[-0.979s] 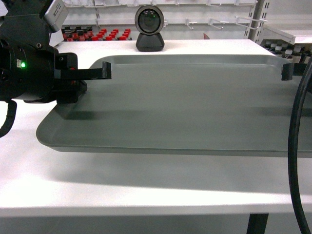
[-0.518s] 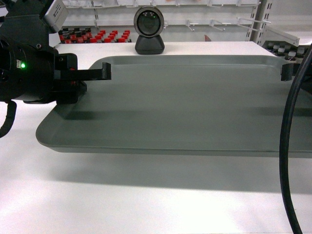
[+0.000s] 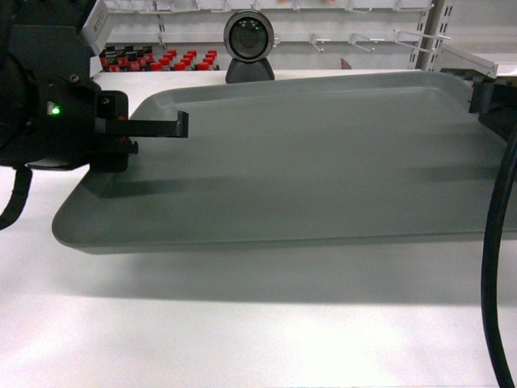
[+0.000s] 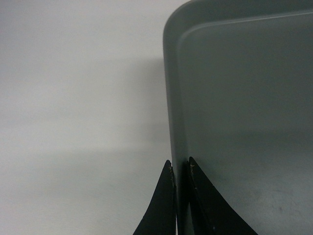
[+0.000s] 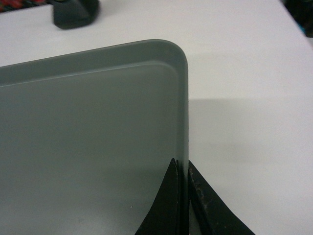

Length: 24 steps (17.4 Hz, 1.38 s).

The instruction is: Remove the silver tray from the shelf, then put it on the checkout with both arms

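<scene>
The silver tray point(image 3: 307, 162) is hanging in the air over the white desk point(image 3: 242, 331), with a dark shadow lying under it. It is tilting a little, with its right end sitting higher than its left end in the head view.

The left tool point(image 3: 153, 133) is pinching the tray's left rim. The head view is showing only one thin black finger point(image 3: 166, 125) lying over the rim, so the pinch is hard to judge there. The left wrist view is showing it better: the left tool point(image 4: 179, 196) has one finger on each side of the rim, squeezing it near a round corner.

The right tool point(image 3: 489, 101) is mostly hiding at the edge of the head view, behind a thick black cable point(image 3: 497, 267). The right wrist view is showing the right tool point(image 5: 182, 200) pinching the other rim in the same way, just below a round corner.

A black scanner point(image 3: 249, 50) is sitting on the desk behind the tray. The right wrist view is catching only its base point(image 5: 74, 11). Red-topped bottles point(image 3: 149, 61) are showing far back in the head view and at the top left corner of the right wrist view.
</scene>
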Motion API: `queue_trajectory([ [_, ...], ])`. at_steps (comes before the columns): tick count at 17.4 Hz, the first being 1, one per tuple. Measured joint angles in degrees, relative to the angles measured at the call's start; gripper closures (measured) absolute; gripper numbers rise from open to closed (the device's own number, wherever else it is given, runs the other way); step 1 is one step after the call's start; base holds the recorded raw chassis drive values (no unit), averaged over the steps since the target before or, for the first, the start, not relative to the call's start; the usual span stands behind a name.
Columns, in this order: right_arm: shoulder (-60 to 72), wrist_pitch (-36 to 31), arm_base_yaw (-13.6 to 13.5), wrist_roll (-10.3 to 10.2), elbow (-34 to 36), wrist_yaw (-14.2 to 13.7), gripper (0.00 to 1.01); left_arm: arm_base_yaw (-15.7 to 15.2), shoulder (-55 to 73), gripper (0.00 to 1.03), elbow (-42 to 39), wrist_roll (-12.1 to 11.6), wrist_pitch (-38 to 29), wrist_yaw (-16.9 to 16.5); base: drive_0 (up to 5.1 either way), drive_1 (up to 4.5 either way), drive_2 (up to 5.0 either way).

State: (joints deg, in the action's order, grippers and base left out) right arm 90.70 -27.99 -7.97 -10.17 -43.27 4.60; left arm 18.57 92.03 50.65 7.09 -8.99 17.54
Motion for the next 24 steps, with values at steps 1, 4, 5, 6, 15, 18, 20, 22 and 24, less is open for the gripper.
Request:
queue_trajectory([
  [1, 1.77, -3.69, 0.28, -0.57, -0.22, 2.6, 0.99, 0.57, 1.07, 1.0, 1.64, -0.42, -0.07, 5.92, 0.0, 0.0, 0.0],
  [4, 6.8, -4.66, 0.61, -2.71, -4.9, 5.42, 0.99, -0.09, 4.76, 0.99, 6.14, -3.8, -1.03, 10.29, 0.0, 0.0, 0.0],
  [5, 8.35, -4.33, 0.61, -2.86, -6.71, 5.6, 0.99, -0.81, 6.38, 0.99, 7.45, -4.26, -1.18, 9.81, 0.0, 0.0, 0.0],
  [6, 10.73, -3.58, 0.48, -2.93, -9.31, 5.68, 0.99, -1.64, 8.66, 0.99, 9.11, -4.61, -1.27, 9.27, 0.0, 0.0, 0.0],
  [15, 35.89, 14.73, -3.08, -0.31, -43.01, 1.18, 0.98, -8.98, 29.55, 0.99, 35.69, -10.34, 8.33, 4.85, 0.0, 0.0, 0.0],
  [18, 36.65, 15.67, -3.41, 1.95, -43.58, 0.26, 0.98, -8.98, 29.99, 0.99, 35.71, -9.73, 9.64, 4.68, 0.0, 0.0, 0.0],
  [20, 36.65, 16.72, -3.72, 2.89, -43.71, 0.13, 0.98, -8.96, 29.99, 0.89, 35.69, -8.98, 10.58, 5.79, 0.0, 0.0, 0.0],
  [22, 36.65, 18.38, -4.42, 6.4, -43.89, 2.91, 0.95, -9.33, 30.16, 0.71, 35.6, -9.01, 10.25, 7.32, 0.0, 0.0, 0.0],
  [24, 36.63, 18.6, -4.83, 9.09, -44.19, 3.69, 0.78, -9.66, 30.16, 0.54, 35.58, -8.98, 8.72, 6.84, 0.0, 0.0, 0.0],
])
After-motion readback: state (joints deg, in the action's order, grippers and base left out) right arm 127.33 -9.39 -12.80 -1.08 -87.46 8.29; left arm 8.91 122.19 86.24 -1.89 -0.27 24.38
